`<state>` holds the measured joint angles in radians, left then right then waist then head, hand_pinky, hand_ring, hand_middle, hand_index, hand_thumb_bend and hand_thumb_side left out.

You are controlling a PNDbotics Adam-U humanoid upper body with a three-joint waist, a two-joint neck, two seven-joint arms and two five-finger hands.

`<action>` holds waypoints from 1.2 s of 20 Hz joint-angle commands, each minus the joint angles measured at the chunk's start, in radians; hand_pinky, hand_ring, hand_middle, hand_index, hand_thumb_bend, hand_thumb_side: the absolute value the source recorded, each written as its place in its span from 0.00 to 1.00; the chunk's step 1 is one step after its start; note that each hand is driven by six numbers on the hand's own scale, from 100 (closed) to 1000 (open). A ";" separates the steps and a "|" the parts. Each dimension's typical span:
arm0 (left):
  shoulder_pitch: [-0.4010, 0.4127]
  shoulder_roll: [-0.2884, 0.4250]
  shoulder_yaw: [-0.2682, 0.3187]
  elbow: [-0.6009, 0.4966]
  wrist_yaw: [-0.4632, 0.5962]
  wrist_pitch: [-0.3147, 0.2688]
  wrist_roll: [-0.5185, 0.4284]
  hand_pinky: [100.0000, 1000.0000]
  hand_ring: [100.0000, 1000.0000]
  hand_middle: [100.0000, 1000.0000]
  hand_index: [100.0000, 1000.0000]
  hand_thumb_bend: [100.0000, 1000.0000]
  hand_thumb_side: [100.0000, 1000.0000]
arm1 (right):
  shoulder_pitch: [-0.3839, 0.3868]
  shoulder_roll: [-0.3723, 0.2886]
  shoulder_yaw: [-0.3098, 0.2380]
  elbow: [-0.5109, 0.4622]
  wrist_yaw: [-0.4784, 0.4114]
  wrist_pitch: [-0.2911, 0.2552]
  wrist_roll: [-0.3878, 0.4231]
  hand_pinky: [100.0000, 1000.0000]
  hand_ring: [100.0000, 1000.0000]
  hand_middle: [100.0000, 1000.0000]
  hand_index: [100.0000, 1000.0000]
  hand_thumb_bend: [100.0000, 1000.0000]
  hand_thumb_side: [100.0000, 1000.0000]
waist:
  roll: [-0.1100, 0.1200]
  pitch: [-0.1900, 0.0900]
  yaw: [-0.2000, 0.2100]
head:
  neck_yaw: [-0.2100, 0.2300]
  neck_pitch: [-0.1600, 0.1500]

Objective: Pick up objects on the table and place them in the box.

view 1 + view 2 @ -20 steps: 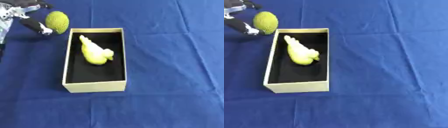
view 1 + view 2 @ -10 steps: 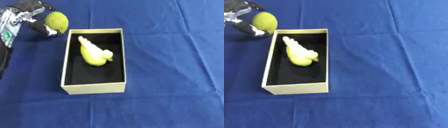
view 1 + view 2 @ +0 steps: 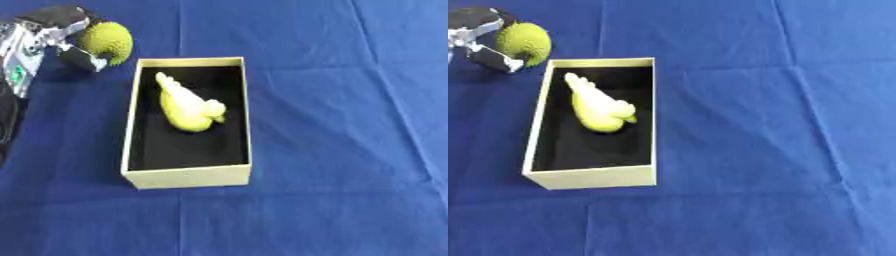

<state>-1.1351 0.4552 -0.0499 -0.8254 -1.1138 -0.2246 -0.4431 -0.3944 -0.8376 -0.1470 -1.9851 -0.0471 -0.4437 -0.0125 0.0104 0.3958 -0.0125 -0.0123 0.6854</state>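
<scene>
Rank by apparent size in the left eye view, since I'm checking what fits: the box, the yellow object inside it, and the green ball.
1. box
2. yellow object
3. green ball, held in the left hand and partly hidden

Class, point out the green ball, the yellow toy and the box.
green ball point(image 3: 109, 42), left eye view, its bumpy front.
yellow toy point(image 3: 190, 106), left eye view, mid-body.
box point(image 3: 189, 176), left eye view, near wall.

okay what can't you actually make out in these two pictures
- Left hand: its palm side is hidden behind the green ball it holds; the arm is cut off by the left edge in both views.
- Yellow thing in the box: blurred, identity unclear.
- Right hand: in neither view.
</scene>
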 commanded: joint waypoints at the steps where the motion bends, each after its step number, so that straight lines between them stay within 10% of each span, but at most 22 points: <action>1: -0.022 0.019 0.009 -0.038 0.040 0.003 -0.015 0.79 0.80 0.72 0.85 0.00 0.19 | -0.002 -0.017 -0.010 -0.015 -0.004 0.007 0.004 0.86 0.80 0.54 0.75 0.00 0.31 | 0.000 -0.022 0.000 | 0.001 -0.006; 11: -0.017 0.050 0.012 -0.231 0.147 0.057 0.014 0.58 0.62 0.56 0.74 0.00 0.10 | 0.011 -0.018 -0.018 -0.015 0.000 0.022 -0.004 0.86 0.80 0.52 0.75 0.00 0.31 | 0.003 -0.029 0.008 | -0.012 0.006; 24: 0.151 0.207 -0.184 -0.891 0.508 0.061 0.100 0.56 0.53 0.51 0.70 0.00 0.18 | 0.008 -0.027 -0.028 -0.015 -0.002 0.012 -0.020 0.86 0.80 0.53 0.75 0.00 0.28 | 0.002 -0.032 0.021 | -0.037 0.010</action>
<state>-0.9717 0.6147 -0.2217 -1.6462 -0.6427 -0.1693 -0.3616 -0.3751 -0.8304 -0.1604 -1.9851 -0.0458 -0.4294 -0.0293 0.0159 0.3931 0.0084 -0.0460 0.6951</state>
